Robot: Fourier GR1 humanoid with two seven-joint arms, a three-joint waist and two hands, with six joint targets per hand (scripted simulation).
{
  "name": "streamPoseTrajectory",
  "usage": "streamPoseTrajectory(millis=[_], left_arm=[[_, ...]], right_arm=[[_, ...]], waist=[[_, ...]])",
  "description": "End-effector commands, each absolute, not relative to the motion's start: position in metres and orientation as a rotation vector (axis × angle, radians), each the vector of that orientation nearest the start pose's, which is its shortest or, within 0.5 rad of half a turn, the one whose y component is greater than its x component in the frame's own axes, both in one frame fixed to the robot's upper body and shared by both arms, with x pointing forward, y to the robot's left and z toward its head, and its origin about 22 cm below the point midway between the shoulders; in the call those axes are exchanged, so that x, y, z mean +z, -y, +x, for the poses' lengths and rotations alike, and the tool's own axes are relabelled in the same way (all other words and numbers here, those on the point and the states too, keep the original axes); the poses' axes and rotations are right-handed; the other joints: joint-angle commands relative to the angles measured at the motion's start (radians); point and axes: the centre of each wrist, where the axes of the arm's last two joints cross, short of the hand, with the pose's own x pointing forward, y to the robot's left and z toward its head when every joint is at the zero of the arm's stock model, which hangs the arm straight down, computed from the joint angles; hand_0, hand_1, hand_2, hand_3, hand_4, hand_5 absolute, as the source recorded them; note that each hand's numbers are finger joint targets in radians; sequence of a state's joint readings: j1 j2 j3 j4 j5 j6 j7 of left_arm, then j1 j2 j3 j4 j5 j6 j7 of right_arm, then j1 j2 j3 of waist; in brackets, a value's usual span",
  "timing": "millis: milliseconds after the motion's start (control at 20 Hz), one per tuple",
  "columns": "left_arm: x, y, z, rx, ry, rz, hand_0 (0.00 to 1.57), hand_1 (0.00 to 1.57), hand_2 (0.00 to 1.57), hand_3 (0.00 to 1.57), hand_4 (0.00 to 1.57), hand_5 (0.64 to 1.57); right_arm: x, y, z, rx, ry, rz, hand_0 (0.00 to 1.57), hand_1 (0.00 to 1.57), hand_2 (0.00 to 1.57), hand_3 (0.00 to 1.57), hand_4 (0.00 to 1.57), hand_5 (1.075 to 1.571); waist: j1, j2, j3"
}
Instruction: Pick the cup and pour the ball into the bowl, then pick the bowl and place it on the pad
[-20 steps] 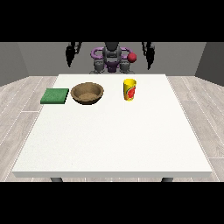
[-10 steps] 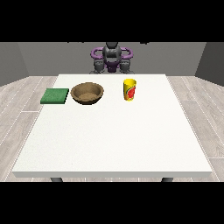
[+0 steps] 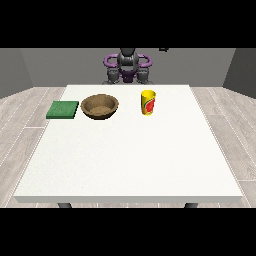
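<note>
A yellow cup [image 3: 148, 103] with a red mark stands upright on the white table [image 3: 130, 160], right of centre near the far edge. No ball shows; the cup's inside is hidden. To its left sits a brown wooden bowl [image 3: 100, 107], and left of that a flat green pad [image 3: 63, 109]. Both hands are out of view above the top edge, but for a small dark tip showing there, right [image 3: 145, 75] of centre. Neither touches anything on the table.
The purple loops on the robot's body curve out on both sides. Grey plank floor surrounds the table. All three objects stand in a row along the far part of the table.
The arms, spread out to the sides a second ago, have risen out of view but for a small tip. Cup, bowl and pad have not moved.
</note>
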State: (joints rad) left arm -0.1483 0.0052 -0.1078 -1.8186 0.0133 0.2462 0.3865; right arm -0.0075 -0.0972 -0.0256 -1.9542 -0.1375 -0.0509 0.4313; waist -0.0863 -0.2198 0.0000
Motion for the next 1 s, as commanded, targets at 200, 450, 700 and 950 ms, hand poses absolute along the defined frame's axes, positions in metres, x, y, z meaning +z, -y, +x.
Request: streamPoseTrajectory(millis=[200, 450, 700, 950], left_arm=[[0.092, -0.187, 0.286, 0.058, 1.828, 0.026, 0.0, 0.0, 0.0, 0.0, 0.58, 1.537], [0.06, -0.203, 0.298, 0.045, 1.884, 0.126, 0.0, 0.0, 0.0, 0.0, 0.55, 1.487], [0.024, -0.203, 0.303, 0.017, 1.909, 0.1, 0.0, 0.0, 0.0, 0.0, 0.36, 1.483], [-0.004, -0.219, 0.321, 0.027, 1.874, 0.124, 0.0, 0.0, 0.0, 0.0, 0.0, 1.451]], right_arm=[[0.099, 0.229, 0.244, -0.036, 1.771, 0.051, 0.0, 0.0, 0.0, 0.22, 0.73, 1.551], [0.089, 0.243, 0.243, -0.02, 1.827, 0.095, 0.0, 0.0, 0.0, 0.0, 0.69, 1.543], [0.096, 0.272, 0.26, -0.04, 1.905, 0.083, 0.0, 0.0, 0.0, 0.0, 0.68, 1.551], [0.078, 0.284, 0.258, -0.01, 1.894, 0.077, 0.0, 0.0, 0.0, 0.0, 0.67, 1.559]], waist=[[-0.004, 0.329, -0.0002], [-0.037, 0.401, -0.0002], [-0.041, 0.484, 0.0], [-0.058, 0.471, -0.0002]])
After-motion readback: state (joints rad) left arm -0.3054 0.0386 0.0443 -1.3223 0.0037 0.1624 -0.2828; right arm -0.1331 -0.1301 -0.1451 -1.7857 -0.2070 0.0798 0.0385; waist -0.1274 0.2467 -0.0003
